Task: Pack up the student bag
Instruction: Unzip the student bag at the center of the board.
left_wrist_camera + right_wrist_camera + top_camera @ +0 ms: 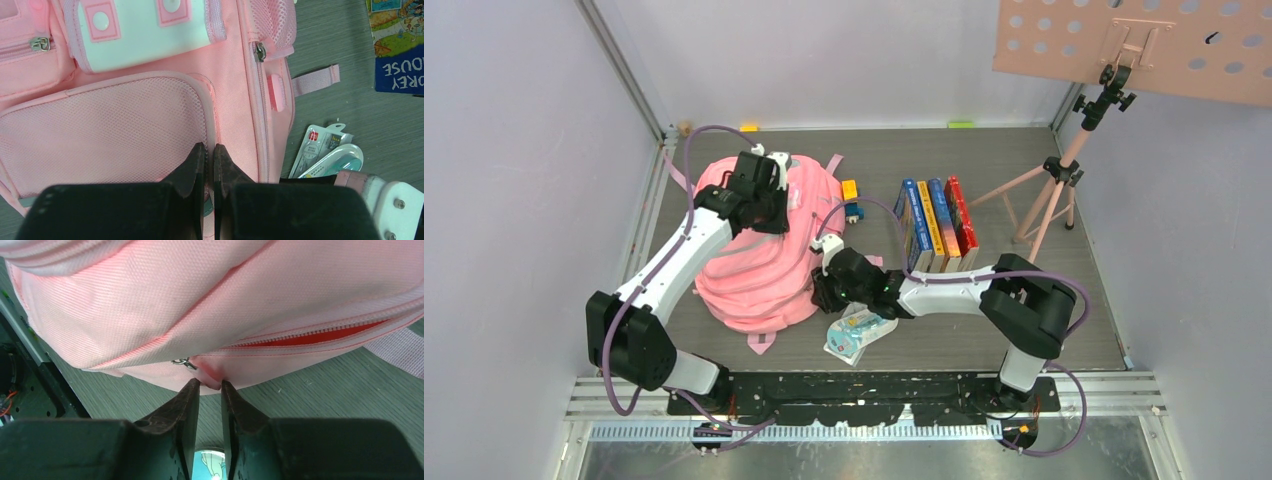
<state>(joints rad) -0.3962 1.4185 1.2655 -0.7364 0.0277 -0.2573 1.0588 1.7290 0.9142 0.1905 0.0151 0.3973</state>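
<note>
Right claw point(210, 385) pinches the student bag point(150, 300) by its part-open zipper point(320, 337); left claw point(210, 150) closed.

A soft pink bag point(759, 275) lies flat, front up, on the grey table point(1024, 300), at 9 o'clock from its centre, its length running from 12 to 6 o'clock. A wide mesh pocket point(105, 135) covers the front, with a white patch point(145, 30) bearing pink squares beside it. A short pink strap point(315, 80) trails off one edge onto the table. One side zip point(320, 337) gapes slightly, showing red-orange within.
</note>
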